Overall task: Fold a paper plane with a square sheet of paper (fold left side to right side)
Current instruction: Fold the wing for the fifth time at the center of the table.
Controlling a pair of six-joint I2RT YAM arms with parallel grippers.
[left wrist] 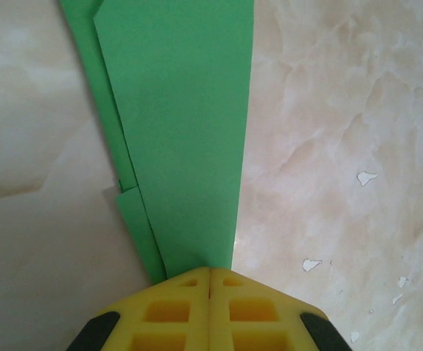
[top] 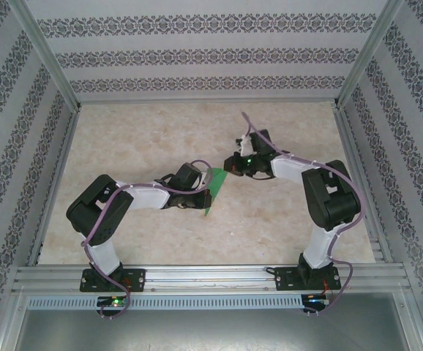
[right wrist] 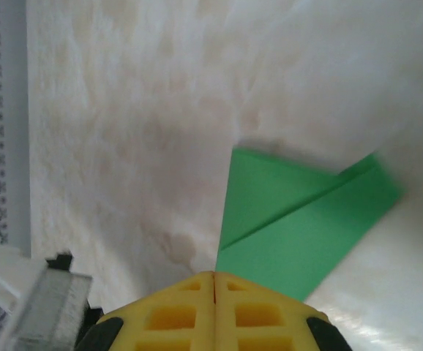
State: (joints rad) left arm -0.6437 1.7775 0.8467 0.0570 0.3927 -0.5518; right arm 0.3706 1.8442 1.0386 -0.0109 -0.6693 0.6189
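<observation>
The square sheet of paper [top: 213,191] lies mid-table, folded into a slim green pointed shape with layered flaps. My left gripper [top: 201,196] is shut, its yellow fingertips [left wrist: 189,281] set on the paper's narrow near end; the paper [left wrist: 182,131] runs away from them, flat on the table. My right gripper [top: 230,167] is shut too, at the paper's far end. In the right wrist view its tips [right wrist: 214,275] meet at a corner of the paper [right wrist: 299,234], which shows a diagonal crease. The paper passes under both sets of tips, not between the jaws.
The tabletop [top: 146,139] is pale marble-patterned, fenced by aluminium rails [top: 204,274] in front and patterned walls [top: 197,58] on three sides. Small white chips [left wrist: 367,177] mark the surface right of the paper. Open room lies at the back and left.
</observation>
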